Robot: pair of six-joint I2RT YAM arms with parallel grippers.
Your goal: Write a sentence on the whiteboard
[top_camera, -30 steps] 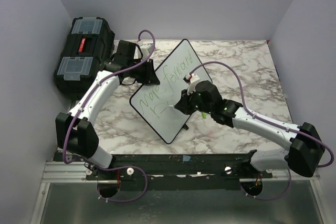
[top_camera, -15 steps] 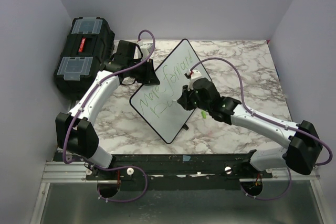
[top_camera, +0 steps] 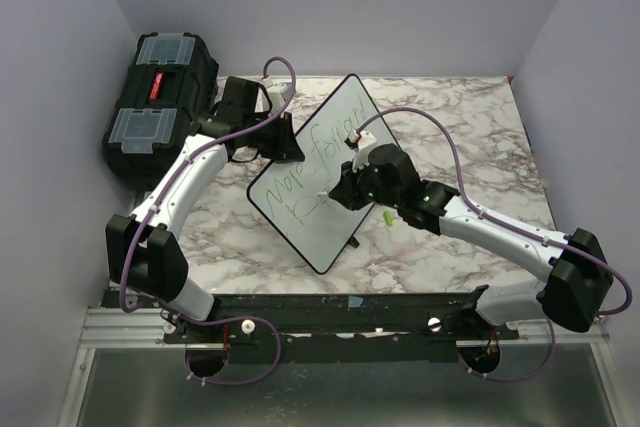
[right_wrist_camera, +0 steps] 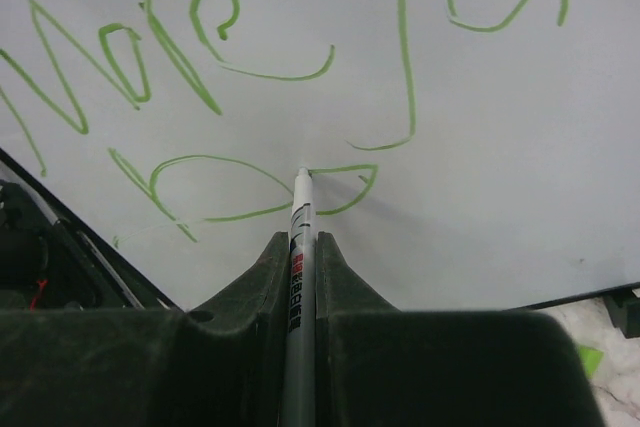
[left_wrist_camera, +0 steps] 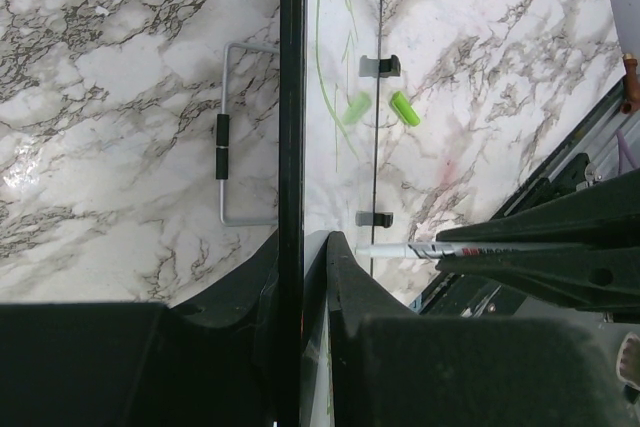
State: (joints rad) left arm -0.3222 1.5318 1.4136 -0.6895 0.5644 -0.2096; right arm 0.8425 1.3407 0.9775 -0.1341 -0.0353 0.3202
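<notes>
whiteboard (top_camera: 308, 235) tilted mid-table (top_camera: 470, 127), one corner pointing away | left gripper (left_wrist_camera: 303, 237) clenched on its far-left rim | right gripper (right_wrist_camera: 302, 242) grasps marker (right_wrist_camera: 300, 209), tip on sentence (top_camera: 322, 150)'s lower line | bare marble right of board; toolbox (top_camera: 160, 97) close behind left arm | lower line illegible, partly behind right wrist

Toolbox (top_camera: 160, 107) lies left of whiteboard (top_camera: 315, 237) on table (top_camera: 460, 117)
</notes>
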